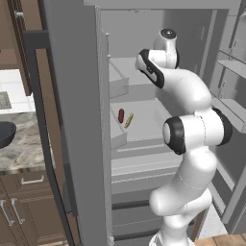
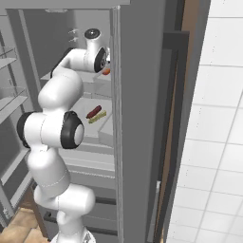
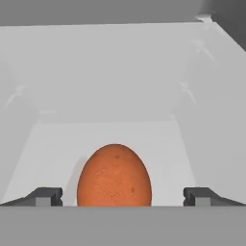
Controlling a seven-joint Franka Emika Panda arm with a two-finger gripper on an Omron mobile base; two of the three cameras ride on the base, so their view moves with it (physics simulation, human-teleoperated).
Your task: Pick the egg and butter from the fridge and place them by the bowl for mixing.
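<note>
The orange-brown egg stands on a pale fridge shelf, right between the two dark fingertips of my open gripper; neither tip touches it. From the right base view the egg peeks out beside my hand on the upper shelf. The thin yellow butter lies one shelf lower, also seen as the butter from the right. The grey fridge is open, with my arm reaching inside. The dark bowl sits on the counter at far left.
A dark red oblong item lies just beside the butter. The fridge door stands close on the right of the arm. Door shelves are at the right. Brown cabinets sit under the stone counter.
</note>
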